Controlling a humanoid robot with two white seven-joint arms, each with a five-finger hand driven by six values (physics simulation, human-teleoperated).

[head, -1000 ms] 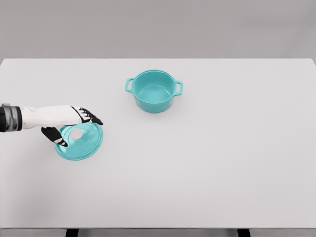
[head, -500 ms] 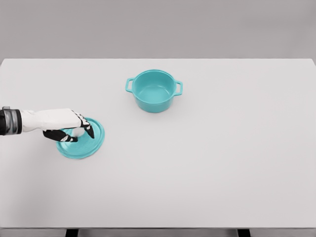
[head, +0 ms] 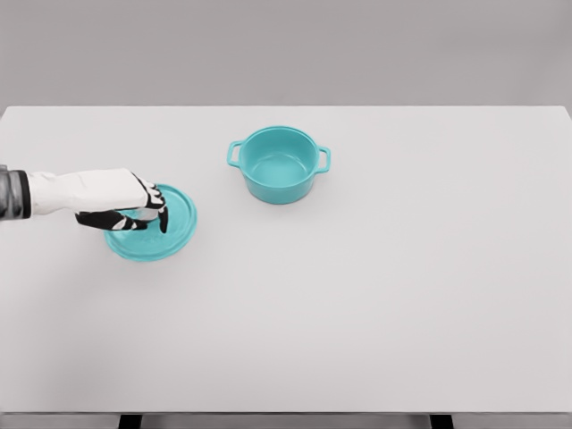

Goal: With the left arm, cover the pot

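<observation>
Teal lid [head: 165,237] knob (hidden) under fingers [head: 163,217]

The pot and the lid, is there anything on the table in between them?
No. In the head view, only bare white table lies between the lid, held by the left hand, and the open pot.

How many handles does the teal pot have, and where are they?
2. The pot stands open on the table. One handle sticks out on its left side, the other handle on its right side. None seems hidden.
</observation>
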